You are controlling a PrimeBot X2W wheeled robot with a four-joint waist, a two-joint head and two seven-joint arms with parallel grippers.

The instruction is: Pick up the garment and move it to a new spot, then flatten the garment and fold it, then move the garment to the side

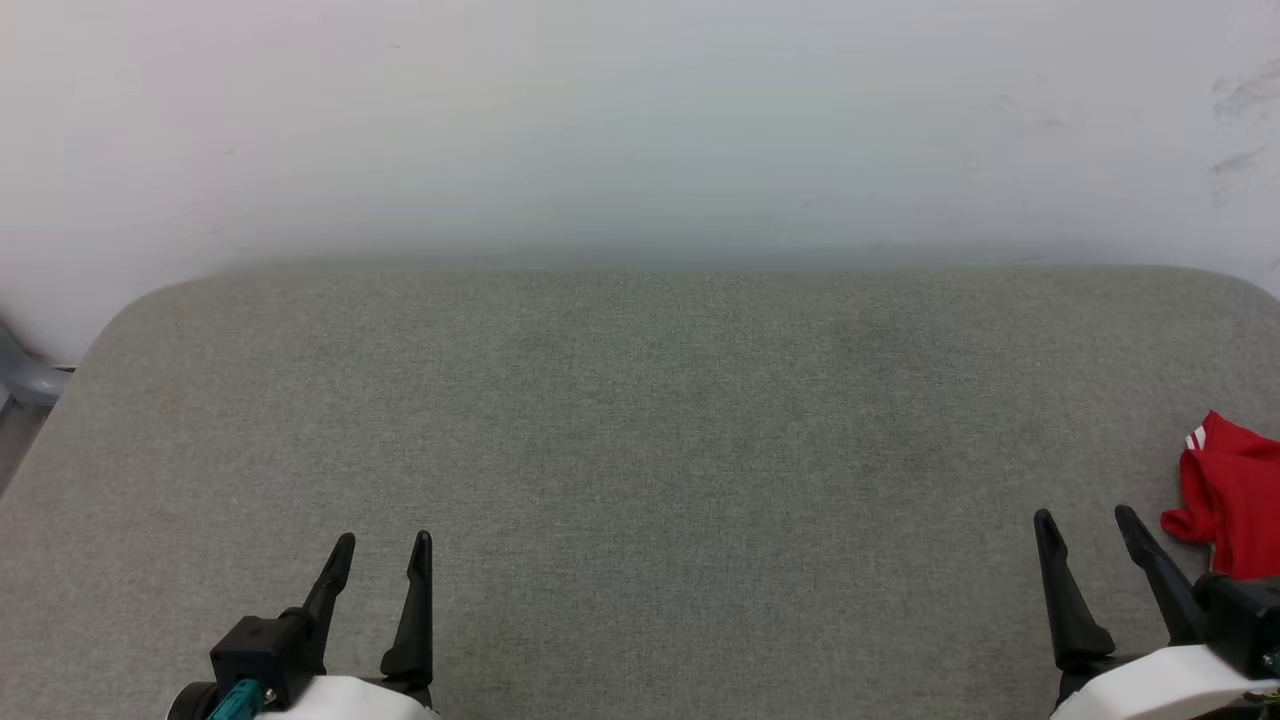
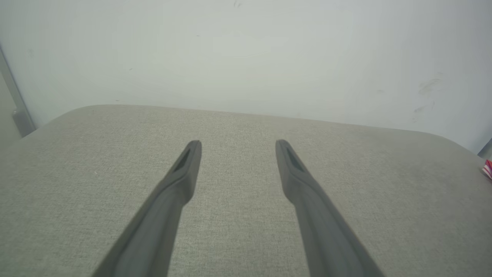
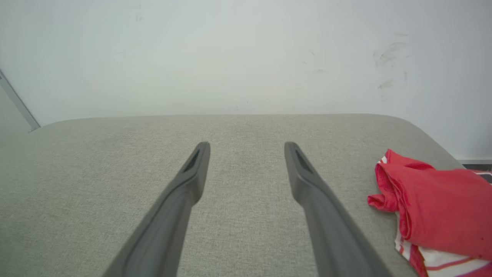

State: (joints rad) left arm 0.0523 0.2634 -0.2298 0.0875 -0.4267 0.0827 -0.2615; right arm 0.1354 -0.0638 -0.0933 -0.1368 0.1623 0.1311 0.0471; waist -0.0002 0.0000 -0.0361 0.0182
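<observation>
Red garment (image 1: 1235, 500), one, beside right hand (image 1: 1085, 513); left hand (image 1: 384, 540) apart; both spread.

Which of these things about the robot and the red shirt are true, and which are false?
1. The left pincer and right pincer are both open. True.
2. The jersey lies near the right edge of the grey pad. True.
3. The right pincer is holding the jersey. False: it is empty, and the jersey lies just beside it.
4. The jersey is spread out flat. False: it is bunched up in a heap.
5. The jersey is closer to the left pincer. False: it is closer to the right pincer.
</observation>
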